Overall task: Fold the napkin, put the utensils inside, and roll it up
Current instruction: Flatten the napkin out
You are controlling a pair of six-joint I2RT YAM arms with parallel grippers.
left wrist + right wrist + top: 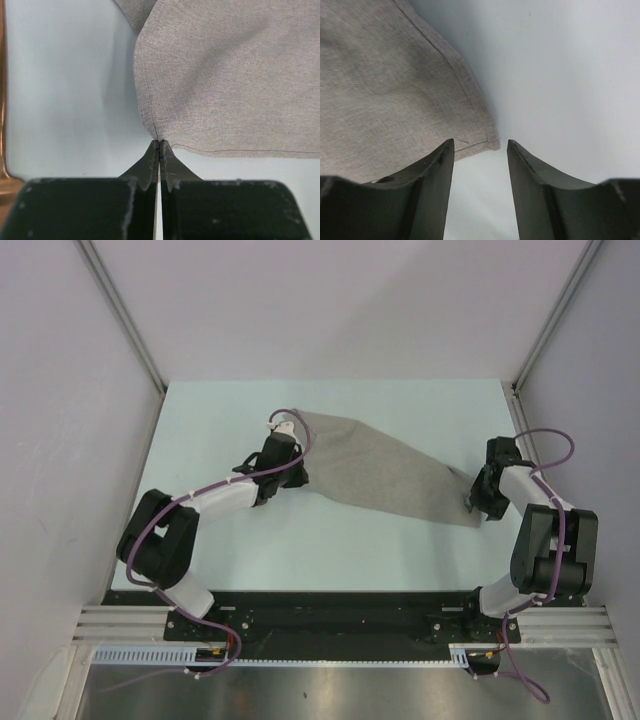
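The grey-beige napkin lies stretched across the table from upper left to lower right. My left gripper is shut on the napkin's left edge, and the left wrist view shows the cloth pinched at the fingertips. My right gripper is open at the napkin's right corner. In the right wrist view that corner lies just ahead of the gap between the fingers, untouched. I cannot make out the spoon; a thin brown strip at the left edge of the left wrist view may be it.
The pale table top has grey walls on the left, back and right. A black mounting rail runs along the near edge under the arm bases. Purple cables loop off both arms.
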